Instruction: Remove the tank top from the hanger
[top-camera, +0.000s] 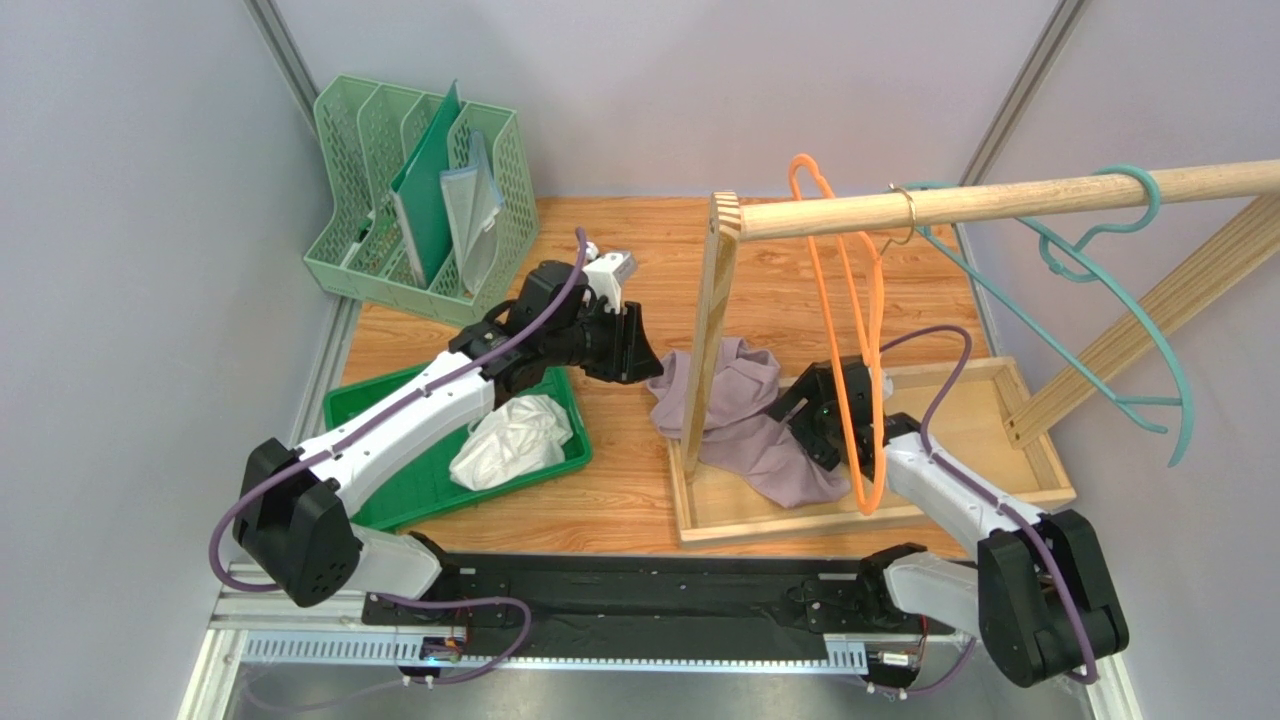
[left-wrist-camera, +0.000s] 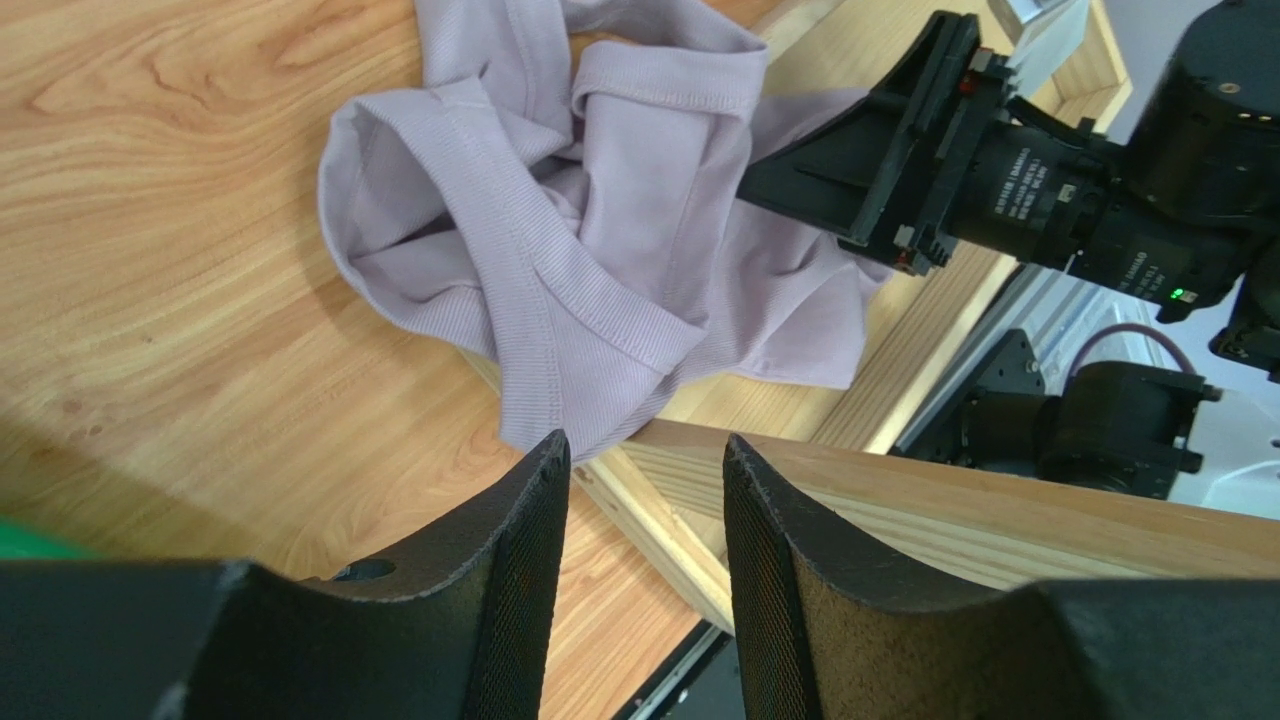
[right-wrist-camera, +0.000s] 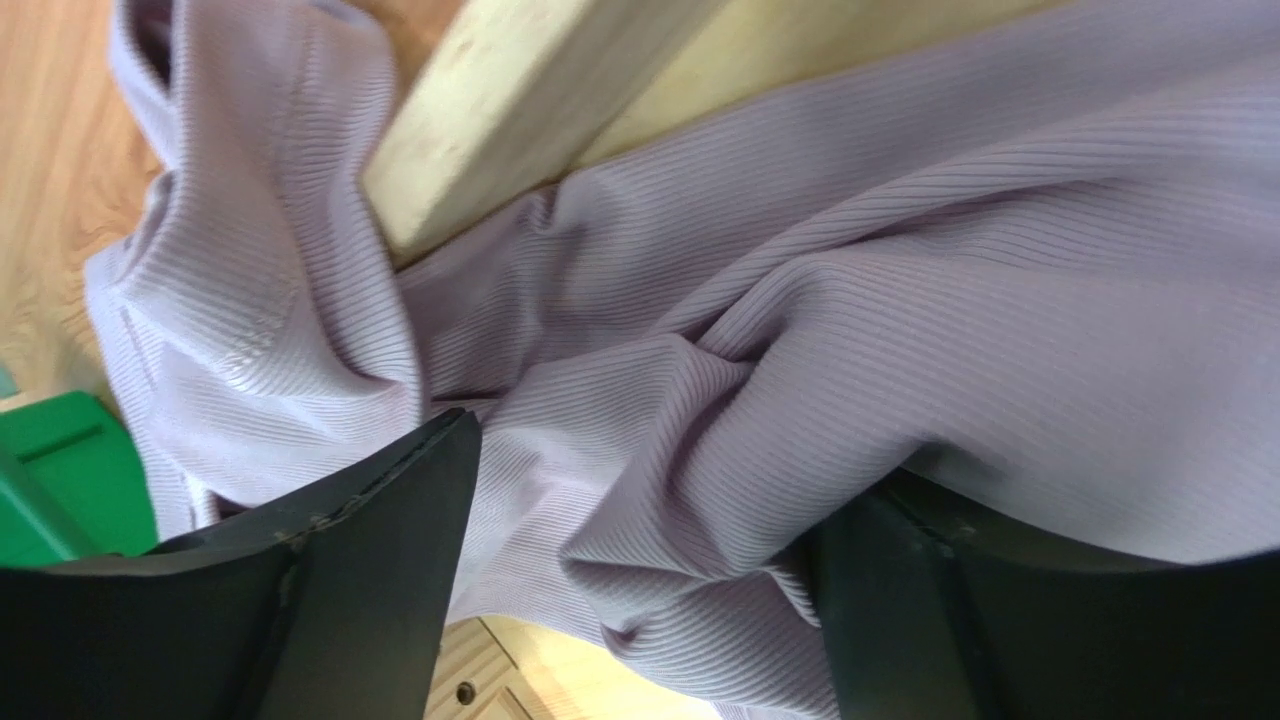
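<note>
While right end effector (right-wrist-camera: 646, 473) straddles tank top (top-camera: 739, 393), splayed.

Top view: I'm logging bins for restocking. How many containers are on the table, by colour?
Pale green mesh file rack: 1
Dark green tray: 1
Wooden tray: 1
Total: 3

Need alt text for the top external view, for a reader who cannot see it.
A lilac tank top lies crumpled at the foot of a wooden rack's post. The left gripper hovers beside it and the right gripper is down at the cloth, next to an orange hanger hanging from the rail.
</note>
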